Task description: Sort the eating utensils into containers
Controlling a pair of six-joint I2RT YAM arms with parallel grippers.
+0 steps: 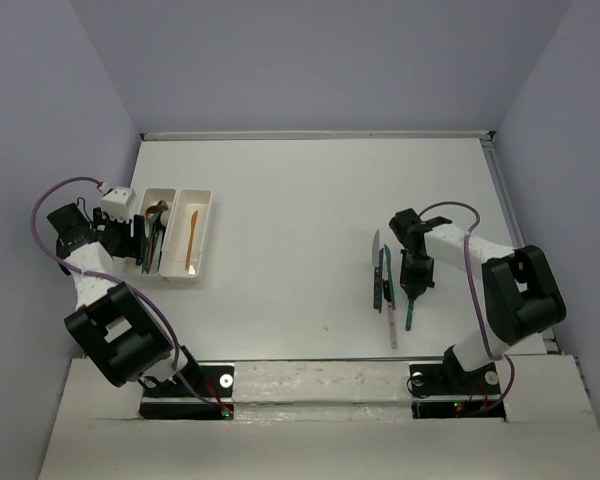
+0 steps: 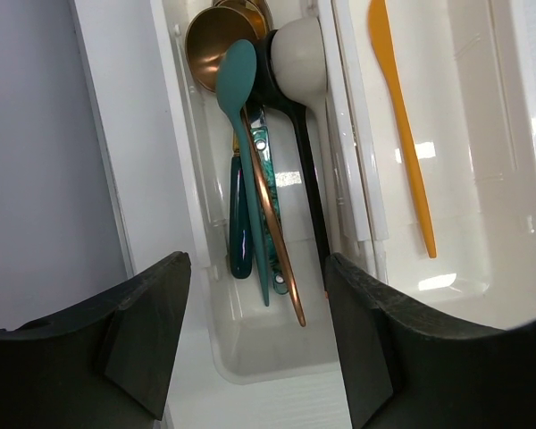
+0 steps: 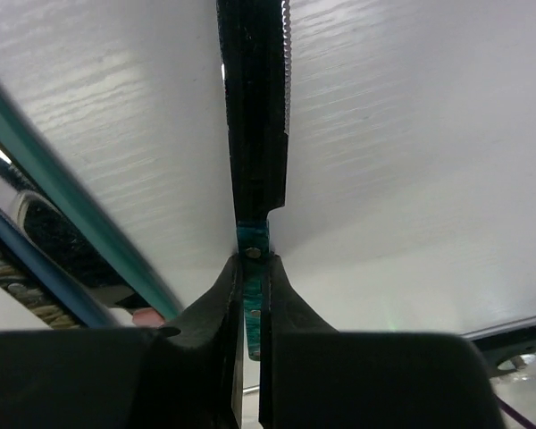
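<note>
Our right claw (image 3: pixel 253 268) is clenched on a teal-handled serrated knife (image 3: pixel 255 134) low over the worktop (image 3: pixel 411 179), beside loose utensils (image 1: pixel 385 275). We should lift it level, then cross to the white trays (image 1: pixel 203 215), where our left claw (image 2: pixel 255 349) hangs released.

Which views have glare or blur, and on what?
Top external: sharp, evenly lit, no strong glare. Left wrist: white glare patches on the right tray floor; the dark jaws near the lens look soft. Right wrist: the utensils at the left edge are blurred, the knife is sharper.
</note>
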